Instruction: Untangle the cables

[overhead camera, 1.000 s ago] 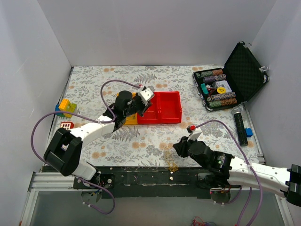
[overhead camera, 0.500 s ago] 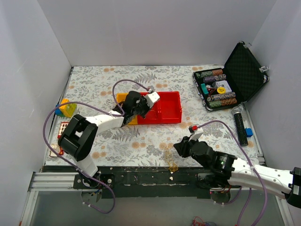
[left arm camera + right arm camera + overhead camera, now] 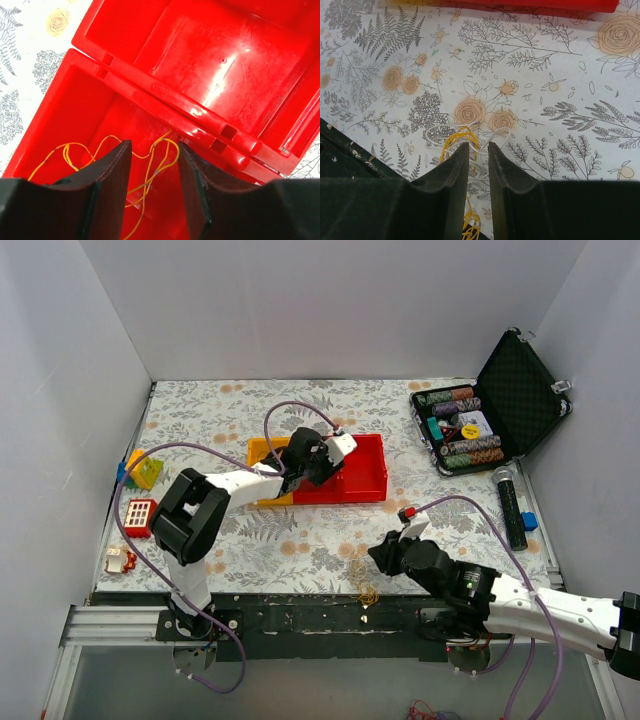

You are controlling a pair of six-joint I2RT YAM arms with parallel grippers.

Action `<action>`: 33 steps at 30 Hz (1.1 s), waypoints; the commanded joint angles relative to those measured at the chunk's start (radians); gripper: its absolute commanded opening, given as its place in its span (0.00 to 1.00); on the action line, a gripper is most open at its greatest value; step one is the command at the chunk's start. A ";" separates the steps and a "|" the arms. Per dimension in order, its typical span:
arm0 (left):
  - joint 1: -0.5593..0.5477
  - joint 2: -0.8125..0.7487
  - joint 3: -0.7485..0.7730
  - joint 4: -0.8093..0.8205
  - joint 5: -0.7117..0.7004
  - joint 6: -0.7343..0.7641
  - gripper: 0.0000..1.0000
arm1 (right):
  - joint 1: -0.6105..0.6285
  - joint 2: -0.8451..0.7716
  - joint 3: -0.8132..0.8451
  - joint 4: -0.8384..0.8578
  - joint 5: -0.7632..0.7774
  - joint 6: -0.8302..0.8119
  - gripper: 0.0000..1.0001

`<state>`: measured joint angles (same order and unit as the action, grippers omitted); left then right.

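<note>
Reaching out over the flower-printed table (image 3: pixel 300 535), I have both arms in view. Largest on it is the open black case (image 3: pixel 525 390) at the far right, with rows of poker chips (image 3: pixel 470 450) in its lower half and a card (image 3: pixel 472 425) among them whose print is too small for me to read; next comes the red tray (image 3: pixel 215 65), two compartments split by a ridge, with a yellow tray (image 3: pixel 262 452) touching its left side; a black cylinder (image 3: pixel 510 505) lies near the right edge; coloured toy blocks (image 3: pixel 143 470) sit at the left edge. My left gripper (image 3: pixel 154 150) hangs over the red tray's left compartment, fingers spread wide and clamping nothing; my right gripper (image 3: pixel 477 147) points mostly sideways, to the left, near the front edge, fingers held slightly apart, cloth showing through the narrow gap. The cables (image 3: pixel 362 582) are in two places: a yellow-orange strand (image 3: pixel 149 172) lies looped on that compartment's floor, passing between my left fingers; a small yellow and whitish clump (image 3: pixel 462 137) lies on the cloth just at my right fingertips.
</note>
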<state>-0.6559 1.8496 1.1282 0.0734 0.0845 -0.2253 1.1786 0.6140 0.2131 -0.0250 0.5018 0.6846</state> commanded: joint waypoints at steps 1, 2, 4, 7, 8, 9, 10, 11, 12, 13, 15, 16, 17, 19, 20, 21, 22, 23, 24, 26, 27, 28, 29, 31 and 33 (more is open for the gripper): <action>-0.004 -0.079 0.018 -0.052 -0.022 -0.002 0.48 | 0.004 -0.039 0.038 -0.010 0.032 -0.003 0.30; -0.002 -0.093 0.013 -0.060 -0.022 -0.009 0.52 | 0.004 -0.043 0.040 -0.010 0.035 -0.002 0.31; -0.002 -0.139 0.004 -0.067 -0.008 -0.028 0.69 | 0.004 -0.045 0.046 -0.010 0.037 -0.005 0.31; -0.002 -0.210 0.007 -0.101 0.017 -0.055 0.86 | 0.004 -0.028 0.055 -0.009 0.032 -0.010 0.31; -0.004 -0.234 0.010 -0.118 0.021 -0.058 0.92 | 0.004 -0.022 0.058 -0.009 0.030 -0.008 0.31; -0.004 -0.263 0.013 -0.138 0.024 -0.060 0.96 | 0.004 -0.017 0.063 -0.009 0.029 -0.010 0.32; -0.002 -0.283 0.015 -0.152 0.027 -0.059 0.98 | 0.006 -0.013 0.066 -0.007 0.027 -0.011 0.32; -0.002 -0.306 0.015 -0.167 0.029 -0.055 0.98 | 0.006 -0.013 0.068 -0.010 0.026 -0.013 0.32; -0.002 -0.323 0.018 -0.178 0.029 -0.048 0.98 | 0.004 -0.013 0.068 -0.013 0.026 -0.011 0.32; -0.002 -0.343 0.018 -0.185 0.027 -0.045 0.98 | 0.006 -0.017 0.068 -0.015 0.027 -0.013 0.32; -0.002 -0.372 0.028 -0.204 0.032 -0.039 0.98 | 0.004 -0.029 0.068 -0.024 0.032 -0.008 0.32; -0.001 -0.389 0.036 -0.210 0.037 -0.039 0.98 | 0.004 -0.039 0.066 -0.030 0.035 -0.008 0.32; -0.001 -0.407 0.038 -0.215 0.044 -0.040 0.98 | 0.006 -0.046 0.068 -0.038 0.040 -0.005 0.32; -0.002 -0.443 0.033 -0.240 0.084 -0.040 0.98 | 0.006 -0.066 0.066 -0.058 0.046 0.003 0.32; -0.007 -0.461 0.018 -0.257 0.115 -0.046 0.98 | 0.004 -0.079 0.065 -0.067 0.049 0.004 0.33; -0.014 -0.484 -0.004 -0.274 0.150 -0.046 0.98 | 0.004 -0.091 0.062 -0.076 0.052 0.009 0.33; -0.028 -0.504 -0.034 -0.288 0.194 -0.045 0.98 | 0.004 -0.100 0.062 -0.087 0.055 0.010 0.33; -0.053 -0.532 -0.066 -0.299 0.228 -0.042 0.98 | 0.006 -0.114 0.055 -0.092 0.057 0.015 0.33; -0.080 -0.555 -0.108 -0.313 0.268 -0.036 0.98 | 0.004 -0.123 0.054 -0.099 0.058 0.016 0.33; -0.143 -0.588 -0.177 -0.328 0.334 -0.045 0.98 | 0.004 -0.143 0.043 -0.108 0.060 0.024 0.33; -0.171 -0.593 -0.201 -0.334 0.365 -0.057 0.98 | 0.004 -0.154 0.042 -0.116 0.060 0.026 0.33; -0.203 -0.589 -0.220 -0.342 0.386 -0.072 0.98 | 0.006 -0.163 0.042 -0.125 0.063 0.030 0.33; -0.238 -0.580 -0.235 -0.345 0.405 -0.081 0.98 | 0.006 -0.168 0.043 -0.139 0.066 0.032 0.33; -0.290 -0.546 -0.249 -0.336 0.417 -0.100 0.98 | 0.004 -0.180 0.046 -0.167 0.073 0.036 0.33; -0.333 -0.509 -0.257 -0.295 0.403 -0.134 0.98 | 0.004 -0.195 0.046 -0.188 0.080 0.038 0.33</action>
<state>-0.9279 1.3014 0.8913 -0.2363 0.4248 -0.3004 1.1786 0.4461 0.2344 -0.1673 0.5419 0.7040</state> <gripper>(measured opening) 0.981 0.331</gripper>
